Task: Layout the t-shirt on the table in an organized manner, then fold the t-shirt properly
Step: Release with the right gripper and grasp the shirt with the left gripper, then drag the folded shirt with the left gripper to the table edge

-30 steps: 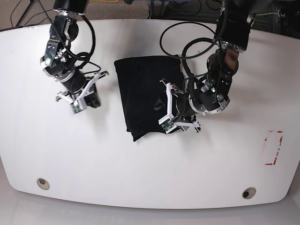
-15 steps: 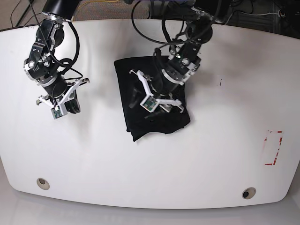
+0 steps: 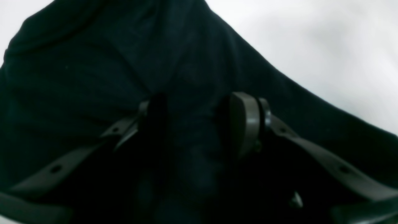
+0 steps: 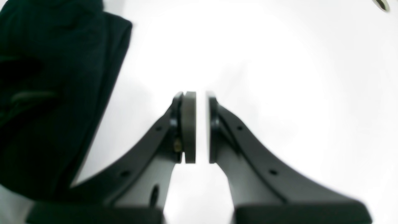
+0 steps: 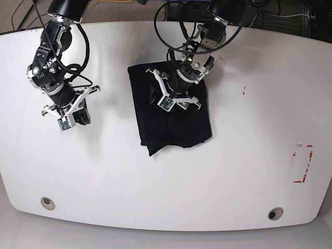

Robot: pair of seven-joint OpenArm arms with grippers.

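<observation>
The black t-shirt (image 5: 176,124) lies folded into a rough rectangle at the middle of the white table (image 5: 249,171). My left gripper (image 5: 151,94) sits low over the shirt's upper left part, fingers pointing at its left edge. In the left wrist view the left gripper (image 3: 199,102) is open, its jaws apart, and the t-shirt (image 3: 124,56) fills the gap and lies under them. My right gripper (image 5: 78,118) hangs over bare table to the left of the shirt. In the right wrist view the right gripper (image 4: 200,124) is shut on nothing, with the t-shirt (image 4: 46,93) off to its left.
Two round grommet holes (image 5: 47,202) (image 5: 274,213) sit near the front edge of the table. A red-marked rectangle (image 5: 302,163) is at the right and a small dark scuff (image 5: 244,92) lies right of the shirt. Cables hang along the back edge.
My left gripper went from the shirt's lower right edge up and left onto its upper part. The right arm drew away to the left, then stayed. The shirt's outline is unchanged.
</observation>
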